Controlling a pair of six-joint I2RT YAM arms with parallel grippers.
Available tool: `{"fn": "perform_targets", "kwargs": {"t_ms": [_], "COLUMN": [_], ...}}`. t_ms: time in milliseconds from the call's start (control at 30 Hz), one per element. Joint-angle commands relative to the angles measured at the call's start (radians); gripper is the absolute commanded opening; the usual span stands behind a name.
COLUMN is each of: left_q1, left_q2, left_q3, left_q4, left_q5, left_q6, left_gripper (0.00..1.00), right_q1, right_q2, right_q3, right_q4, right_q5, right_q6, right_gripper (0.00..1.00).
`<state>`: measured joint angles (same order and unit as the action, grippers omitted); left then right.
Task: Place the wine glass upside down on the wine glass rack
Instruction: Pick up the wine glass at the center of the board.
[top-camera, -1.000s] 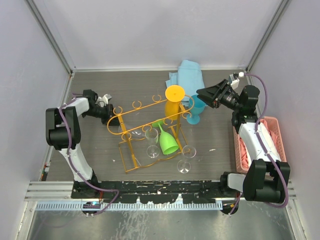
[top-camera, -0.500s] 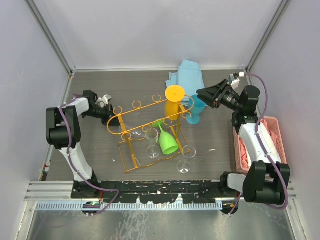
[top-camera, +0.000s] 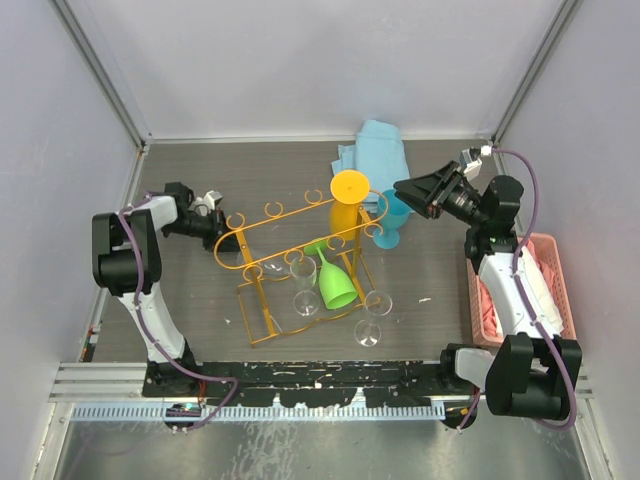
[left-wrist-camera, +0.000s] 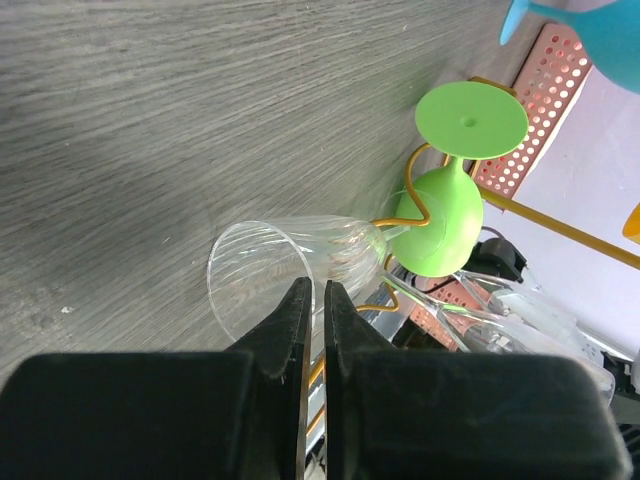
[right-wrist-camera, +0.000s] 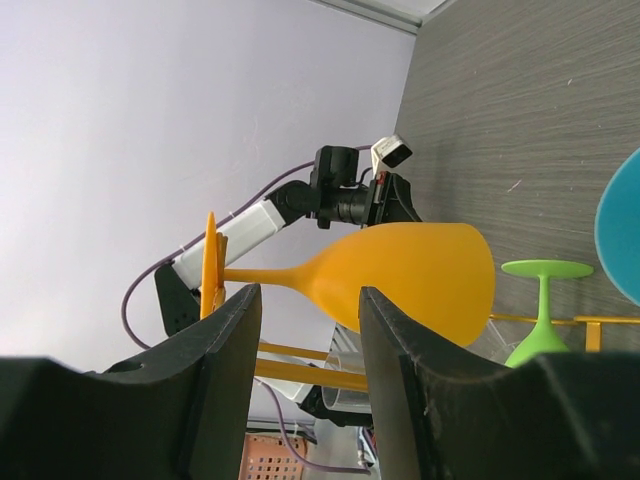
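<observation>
The orange-gold wine glass rack (top-camera: 300, 240) stands mid-table. An orange wine glass (top-camera: 348, 205) hangs upside down at its right end, and a green wine glass (top-camera: 337, 283) hangs tilted near the middle. My left gripper (top-camera: 228, 236) is at the rack's left end. In the left wrist view it (left-wrist-camera: 317, 285) is nearly shut on the rim of a clear wine glass (left-wrist-camera: 300, 255) whose stem points toward the green glass (left-wrist-camera: 440, 220). My right gripper (top-camera: 405, 190) is open and empty, just right of the orange glass (right-wrist-camera: 420, 275), which shows between its fingers (right-wrist-camera: 307, 295).
A blue glass (top-camera: 392, 220) stands under my right gripper. Two clear glasses (top-camera: 305, 290) (top-camera: 372, 318) are at the rack's front. A light blue cloth (top-camera: 375, 148) lies behind the rack. A pink basket (top-camera: 540, 285) sits at the right edge.
My right arm has shifted slightly to the right, its gripper still open. The left arm and the glasses have not moved.
</observation>
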<state>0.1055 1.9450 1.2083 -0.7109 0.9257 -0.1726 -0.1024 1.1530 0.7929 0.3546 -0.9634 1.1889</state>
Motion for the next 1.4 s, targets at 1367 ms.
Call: {"fn": "perform_targets", "kwargs": {"t_ms": [1367], "left_q1": [0.091], "left_q2": [0.034], "left_q3": [0.078], "left_q4": [-0.018], "left_q5": [0.162], "left_q6": [-0.003], "left_gripper": [0.0], "right_q1": [-0.005], "right_q2": [-0.041], "right_q3": [-0.014], "right_q4": [0.11], "right_q5": [-0.004], "right_q6": [0.048], "right_gripper": [0.5]}}
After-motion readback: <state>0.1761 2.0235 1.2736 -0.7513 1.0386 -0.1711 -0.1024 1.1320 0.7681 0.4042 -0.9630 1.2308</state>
